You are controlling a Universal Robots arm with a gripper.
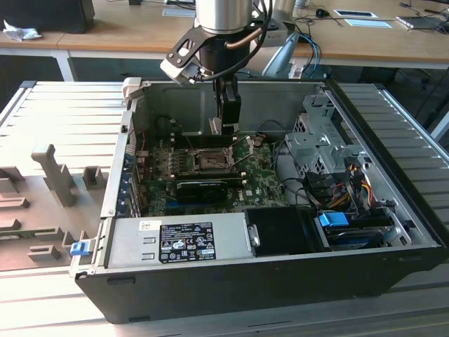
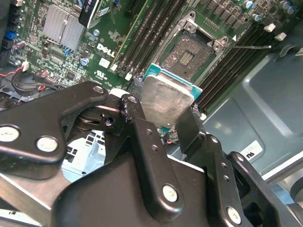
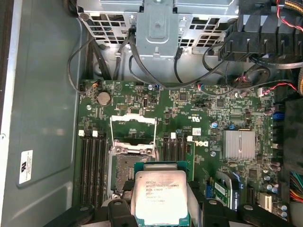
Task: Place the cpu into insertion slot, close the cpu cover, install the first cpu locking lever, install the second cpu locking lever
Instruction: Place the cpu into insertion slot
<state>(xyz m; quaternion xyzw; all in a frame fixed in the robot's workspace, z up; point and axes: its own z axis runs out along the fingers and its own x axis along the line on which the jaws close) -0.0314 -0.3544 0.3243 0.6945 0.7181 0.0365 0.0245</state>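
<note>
Arm [image 1: 223,14] hangs vertically into the open computer case [image 1: 393,210] in the exterior view, gripper [image 1: 226,126] just above the insertion slot [image 1: 210,160]. In the second wrist view, its fingers [image 2: 142,135] clamp the cpu [image 2: 165,99] by opposite edges, clear of the slot. In the first wrist view, the cpu cover [image 3: 132,120] stands raised.

The gripper [image 1: 226,126] hangs inside the open computer case [image 1: 393,210], above the green motherboard [image 1: 261,184]. The insertion slot [image 1: 208,161] lies just beneath it, slightly toward the exterior view's left. A metal drive cage [image 1: 313,140] stands well apart on the exterior view's right.
</note>
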